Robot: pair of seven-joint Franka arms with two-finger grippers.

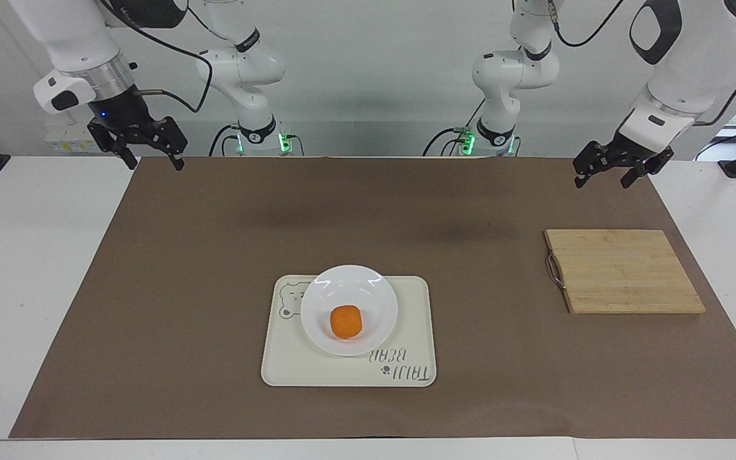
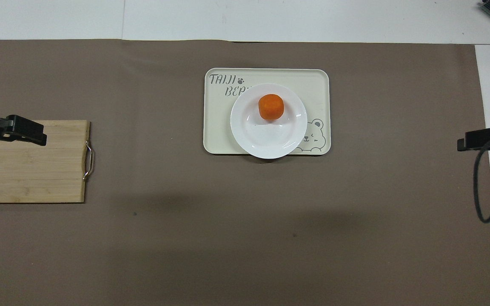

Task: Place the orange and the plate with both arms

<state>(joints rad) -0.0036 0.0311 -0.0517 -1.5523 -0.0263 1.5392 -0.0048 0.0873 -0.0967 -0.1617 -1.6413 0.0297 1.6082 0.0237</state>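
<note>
Orange (image 1: 346, 321) on plate (image 1: 321, 314), frame centre — right gripper (image 1: 149, 153) upper left, left gripper (image 1: 609, 172) upper right, both spread wide, holding nothing.

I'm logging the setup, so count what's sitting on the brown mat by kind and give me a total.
Fruit: 1, the orange
Plates: 1, the plate, holding the orange
Trays: 1, the cream tray under the plate
Cutting boards: 1, the wooden board, toward the left arm's end of the table
Total: 4
</note>
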